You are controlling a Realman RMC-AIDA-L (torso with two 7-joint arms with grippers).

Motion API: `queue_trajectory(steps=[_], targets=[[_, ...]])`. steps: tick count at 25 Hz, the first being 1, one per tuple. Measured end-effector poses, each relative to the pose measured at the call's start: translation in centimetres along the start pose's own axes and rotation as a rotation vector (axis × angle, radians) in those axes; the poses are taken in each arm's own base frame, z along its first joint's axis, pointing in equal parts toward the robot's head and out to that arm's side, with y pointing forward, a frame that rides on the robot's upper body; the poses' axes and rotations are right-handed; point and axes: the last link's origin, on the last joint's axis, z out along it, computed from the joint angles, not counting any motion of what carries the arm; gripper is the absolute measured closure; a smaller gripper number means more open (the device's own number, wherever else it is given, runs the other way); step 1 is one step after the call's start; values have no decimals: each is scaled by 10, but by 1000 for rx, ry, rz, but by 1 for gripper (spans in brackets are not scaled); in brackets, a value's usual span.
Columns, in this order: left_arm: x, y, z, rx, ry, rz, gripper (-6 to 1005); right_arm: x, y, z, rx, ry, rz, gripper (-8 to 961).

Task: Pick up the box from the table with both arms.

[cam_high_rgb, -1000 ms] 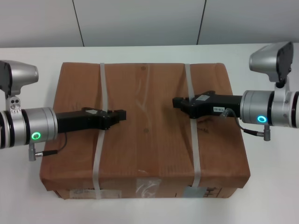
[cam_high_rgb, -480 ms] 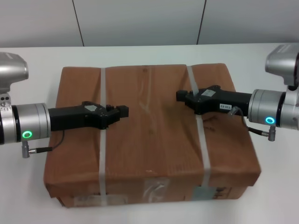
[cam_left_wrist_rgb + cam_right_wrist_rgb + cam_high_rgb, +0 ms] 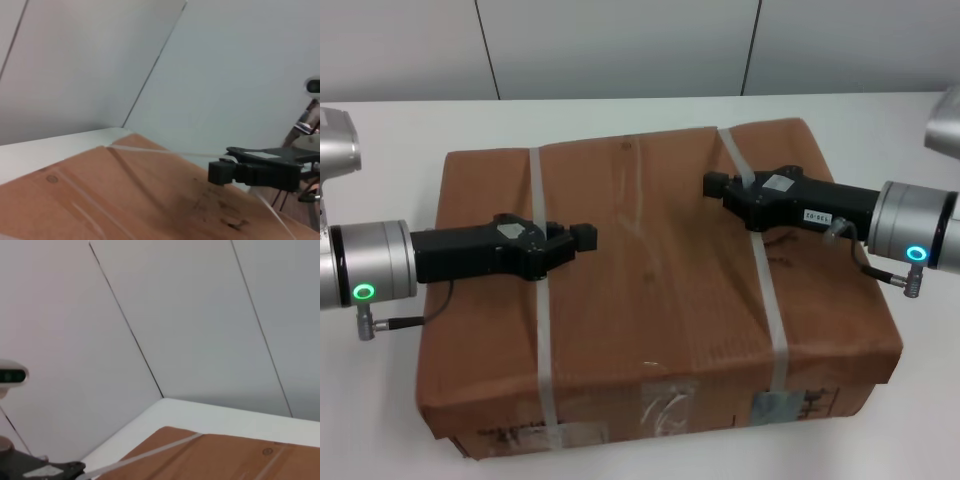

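The brown cardboard box point(image 3: 650, 300) fills the middle of the head view, tilted, with its right rear side higher. Two pale grey straps run over its top; tape and labels point(image 3: 665, 405) are on its front side. My left gripper point(image 3: 582, 238) lies across the left strap point(image 3: 542, 320). My right gripper point(image 3: 715, 185) lies across the right strap point(image 3: 770, 300), which runs taut up to it in the left wrist view point(image 3: 170, 152). The left wrist view shows the box top point(image 3: 125, 195) and the right gripper point(image 3: 219, 172). The right wrist view shows the box point(image 3: 225, 460) and the left gripper point(image 3: 75, 469).
The white table point(image 3: 620, 110) shows behind and beside the box. A pale grey panelled wall point(image 3: 620, 45) stands behind the table. Both silver wrists with ring lights, green on the left and blue on the right, reach in from the box's left and right sides.
The box has come up toward the camera and turned, its right side rising more. Both grippers have moved with it; both went higher, and both wrists moved outward.
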Motion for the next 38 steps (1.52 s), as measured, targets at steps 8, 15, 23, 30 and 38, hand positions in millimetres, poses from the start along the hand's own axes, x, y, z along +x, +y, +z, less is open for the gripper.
queue_trajectory(steps=[8,15,23,30,38], targets=[[2,5,-4,-35,9,27,943,0,2,-4,-13,-21,14,952],[6,6,-6,-46,36,31,943,1,3,-5,-24,-25,16,952],[6,6,-8,-42,37,33,943,0,4,-5,-26,-27,16,952],[9,7,-8,-51,54,35,943,0,4,-5,-32,-28,15,952],[10,7,-11,-48,57,39,943,0,5,-5,-33,-28,17,952]])
